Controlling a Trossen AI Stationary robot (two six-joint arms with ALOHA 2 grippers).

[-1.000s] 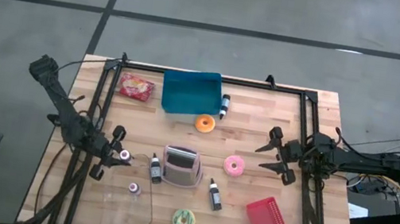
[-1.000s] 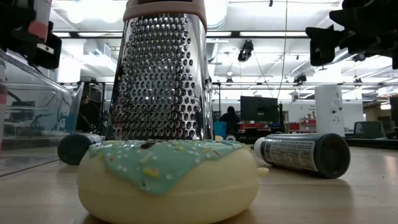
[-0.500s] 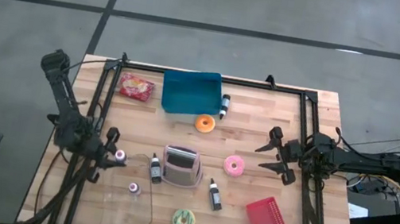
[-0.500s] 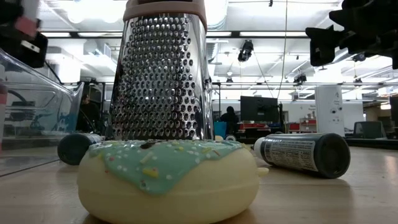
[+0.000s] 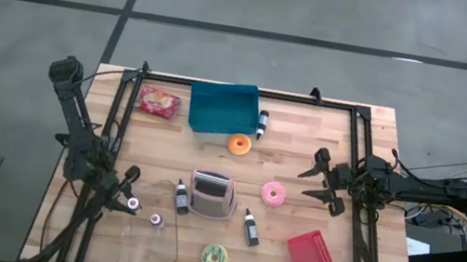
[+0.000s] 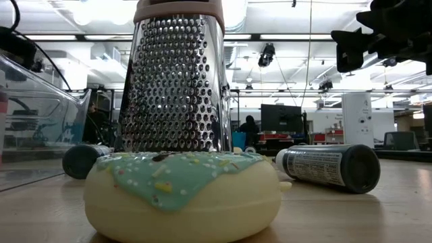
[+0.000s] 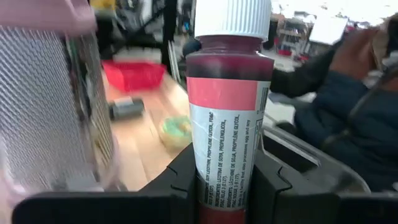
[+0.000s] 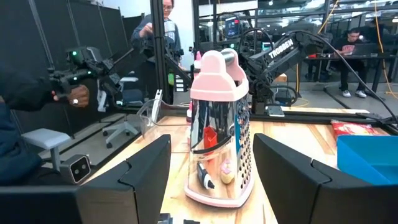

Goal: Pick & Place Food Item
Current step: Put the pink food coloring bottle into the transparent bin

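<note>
My left gripper [image 5: 127, 194] is shut on a small bottle of red liquid with a white cap [image 7: 227, 106], near the table's left edge, by the far-left corner of a clear container [image 5: 149, 238]. Another small bottle [image 5: 156, 220] stands in that container. A green-iced donut [image 5: 214, 258] lies near the front edge, a pink donut [image 5: 273, 193] and an orange donut [image 5: 239, 144] farther back. A red snack bag [image 5: 159, 101] lies at the far left. My right gripper [image 5: 318, 176] waits open at the right, level above the table. My left gripper pinches the bottle's lower body [image 7: 227, 183] between its two fingers [image 7: 180, 180]. The fingers come in about level from the table's left side. The bottle stands upright across them, cap up, lifted clear of the table.
A steel grater with a pink top [image 5: 212, 194] stands mid-table. Dark bottles [image 5: 183, 196] [image 5: 250, 228] lie either side of it. A blue bin [image 5: 223, 108] sits at the far edge and a red basket [image 5: 312, 258] at the near right. People show beyond the table.
My left gripper has swung toward the table's near edge and a little left with the red bottle, still shut on it. It has left the low view's upper left corner. My right gripper has kept still.
</note>
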